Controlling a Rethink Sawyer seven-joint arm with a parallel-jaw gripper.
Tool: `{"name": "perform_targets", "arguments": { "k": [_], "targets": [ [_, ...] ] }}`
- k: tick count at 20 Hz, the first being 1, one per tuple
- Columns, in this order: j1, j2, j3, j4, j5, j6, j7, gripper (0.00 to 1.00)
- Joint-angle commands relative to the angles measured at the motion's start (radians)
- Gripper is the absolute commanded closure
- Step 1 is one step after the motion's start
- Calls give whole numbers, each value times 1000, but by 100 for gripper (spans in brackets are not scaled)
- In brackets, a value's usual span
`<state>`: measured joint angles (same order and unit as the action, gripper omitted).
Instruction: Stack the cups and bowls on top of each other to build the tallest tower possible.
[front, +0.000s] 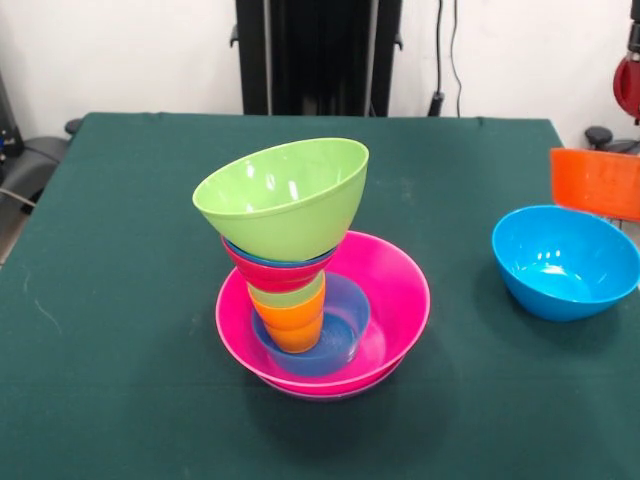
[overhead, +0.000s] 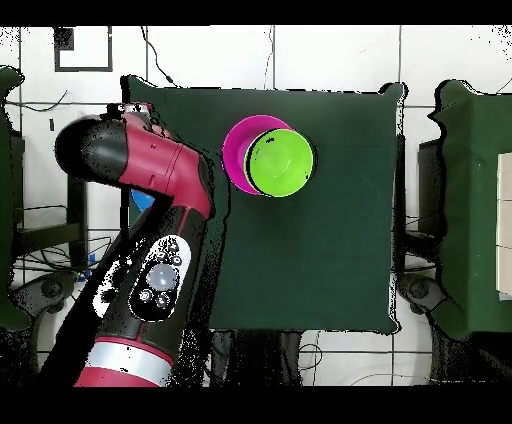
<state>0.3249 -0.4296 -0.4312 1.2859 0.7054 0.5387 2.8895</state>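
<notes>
The tower stands mid-table. Its base is a wide pink bowl with a purple rim showing under it. Inside sits a small blue bowl. On that rise the orange cup, the light green cup, a red bowl and, on top, a lime green bowl tilted toward the left. A large sky-blue bowl stands alone at the right. A blurred orange piece shows at the right edge; what holds it is hidden. The gripper itself is not visible in the front view.
The red arm lies over the table's left side in the overhead view and hides what is beneath it, except a blue sliver. A red arm part shows at the front view's right edge.
</notes>
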Motion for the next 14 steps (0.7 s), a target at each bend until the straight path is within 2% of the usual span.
{"name": "perform_targets", "arguments": {
  "k": [1,8,14],
  "targets": [
    [-42,24,100,93,5,22,142,100],
    [-95,14,133,162,-24,-37,46,100],
    [-128,4,160,207,-43,-68,7,100]
  ]
}}
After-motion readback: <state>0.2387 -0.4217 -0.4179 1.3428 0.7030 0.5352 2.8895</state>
